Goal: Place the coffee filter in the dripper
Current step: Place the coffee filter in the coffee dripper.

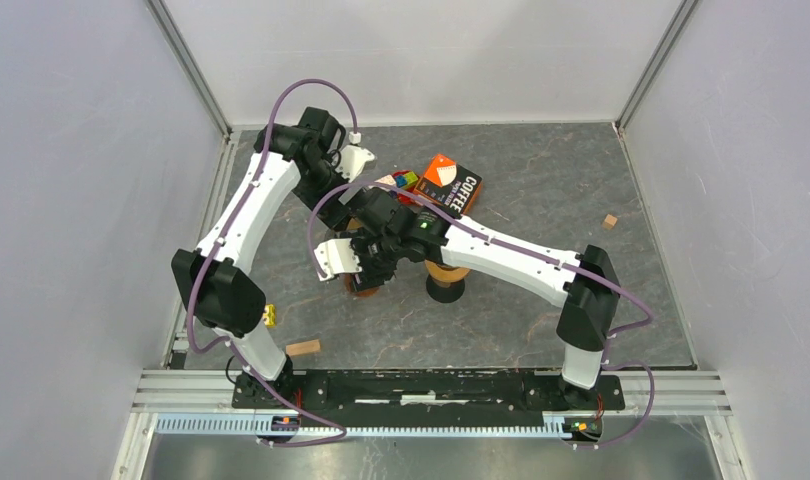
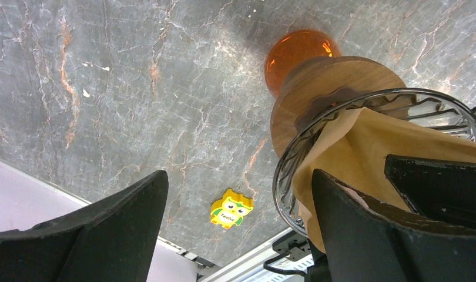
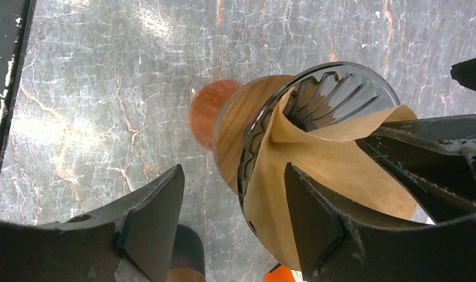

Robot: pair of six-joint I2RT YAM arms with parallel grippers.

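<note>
The dripper [image 2: 341, 88] is a glass cone with a wooden collar on an orange base, standing mid-table under both wrists [image 1: 363, 290]. The brown paper coffee filter [image 2: 371, 153] sits crumpled in the cone, and one flap hangs over the near rim [image 3: 318, 170]. My left gripper [image 2: 238, 176] is open, its right finger in front of the filter, with table, the yellow owl piece and the cone's glass edge showing far below between the fingers. My right gripper [image 3: 233, 170] is open too. Its right finger lies along the filter's outer flap and its left finger is over bare table. The other arm's dark finger crosses the filter at the right.
An orange and black coffee box [image 1: 449, 183] and a colourful toy [image 1: 403, 180] lie behind the dripper. A wood and black stand [image 1: 446, 282] is just to its right. A yellow owl piece [image 2: 231, 210], a wooden block [image 1: 303, 348] and a small cube [image 1: 609, 221] lie around.
</note>
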